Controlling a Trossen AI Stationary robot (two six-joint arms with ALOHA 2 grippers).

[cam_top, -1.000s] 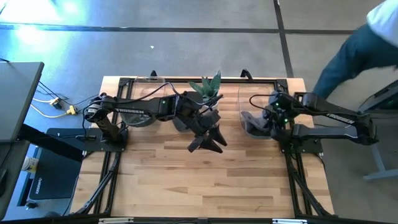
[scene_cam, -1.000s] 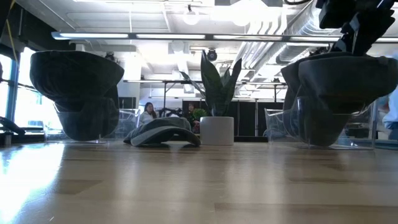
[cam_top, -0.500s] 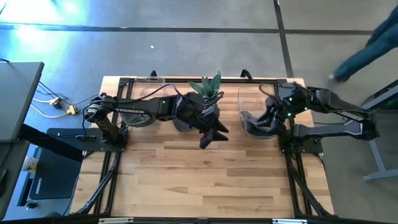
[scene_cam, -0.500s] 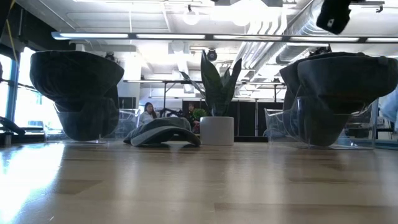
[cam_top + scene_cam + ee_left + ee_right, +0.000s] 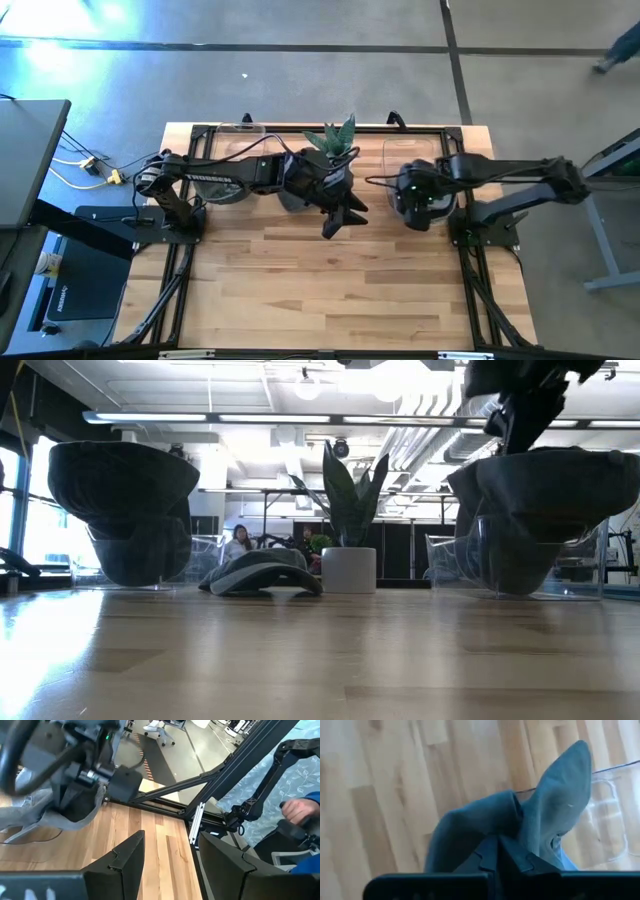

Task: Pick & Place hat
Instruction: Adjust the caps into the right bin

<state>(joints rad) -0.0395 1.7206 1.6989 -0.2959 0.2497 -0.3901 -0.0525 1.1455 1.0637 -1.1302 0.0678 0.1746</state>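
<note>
A dark grey hat point(image 5: 545, 510) sits draped over a clear stand point(image 5: 607, 815) at the table's far right. My right gripper point(image 5: 418, 200) is just above it, pointing steeply down, fingers shut point(image 5: 497, 852), with the hat's cloth point(image 5: 470, 825) right beyond them. A second hat point(image 5: 120, 510) rests on a clear stand at the far left. A third hat point(image 5: 262, 572) lies crown-up on the table beside the plant pot. My left gripper point(image 5: 340, 218) hangs open in the air over the table's middle, nothing between its fingers point(image 5: 170, 865). My right gripper stands shut at the top of the right-hand hat point(image 5: 500, 455), coming from above. I cannot tell whether its fingertips touch the cloth or end just short of it.
A potted snake plant point(image 5: 348, 570) stands at the far middle, between the two stands. The wooden table point(image 5: 330, 290) is bare toward its near edge. Black frame rails run along the table's sides. A person's hand point(image 5: 300, 810) shows beyond the table's right side.
My right gripper has swung from the right side of the right-hand hat toward the table's left, now over the hat's left part. My left gripper has turned at the wrist while staying in place. The hats have kept still.
</note>
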